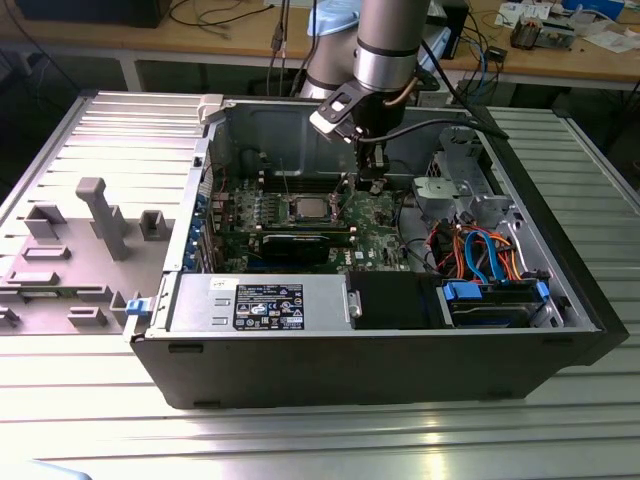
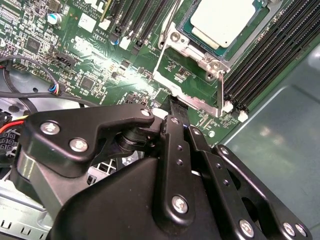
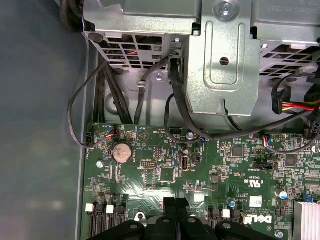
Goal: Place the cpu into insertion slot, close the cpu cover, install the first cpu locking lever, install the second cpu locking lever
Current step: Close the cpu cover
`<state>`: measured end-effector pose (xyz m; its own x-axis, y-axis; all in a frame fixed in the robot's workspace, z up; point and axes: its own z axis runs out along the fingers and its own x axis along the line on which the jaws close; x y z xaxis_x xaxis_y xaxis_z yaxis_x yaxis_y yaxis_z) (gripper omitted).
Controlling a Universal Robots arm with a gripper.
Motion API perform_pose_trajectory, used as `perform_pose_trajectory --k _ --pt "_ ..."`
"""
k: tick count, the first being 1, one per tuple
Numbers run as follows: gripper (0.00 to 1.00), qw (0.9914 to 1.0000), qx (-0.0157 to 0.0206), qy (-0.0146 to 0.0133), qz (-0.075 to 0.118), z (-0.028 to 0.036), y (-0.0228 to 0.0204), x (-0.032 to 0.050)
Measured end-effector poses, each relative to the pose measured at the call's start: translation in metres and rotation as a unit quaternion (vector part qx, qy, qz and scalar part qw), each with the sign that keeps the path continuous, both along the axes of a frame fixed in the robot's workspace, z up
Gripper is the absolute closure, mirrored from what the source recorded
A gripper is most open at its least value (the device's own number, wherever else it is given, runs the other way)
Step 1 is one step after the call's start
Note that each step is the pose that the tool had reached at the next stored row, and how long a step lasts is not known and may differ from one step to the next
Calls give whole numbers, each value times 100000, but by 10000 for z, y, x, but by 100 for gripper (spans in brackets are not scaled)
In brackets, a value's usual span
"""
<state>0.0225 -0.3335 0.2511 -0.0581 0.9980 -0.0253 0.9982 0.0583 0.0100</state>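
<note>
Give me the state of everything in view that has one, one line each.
cpu: seated in the insertion slot.
cpu cover: seemingly down, framing the cpu.
gripper: jaws shut, empty, over the board beside the slot.
computer case: lying flat, side open.

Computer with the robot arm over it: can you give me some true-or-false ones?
1. The cpu lies in the insertion slot. True.
2. The gripper is carrying the cpu. False: the cpu rests in its slot, apart from the gripper.
3. The circuit board is red. False: it is green.
4. A round silver battery sits on the circuit board. True.
5. The computer case is closed up. False: its side is off, and the parts inside show.
</note>
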Motion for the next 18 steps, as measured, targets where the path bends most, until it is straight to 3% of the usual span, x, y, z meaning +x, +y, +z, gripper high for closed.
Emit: perform_pose_trajectory --k 18 --pt "89 100000 3 -2 -3 0 0 -34"
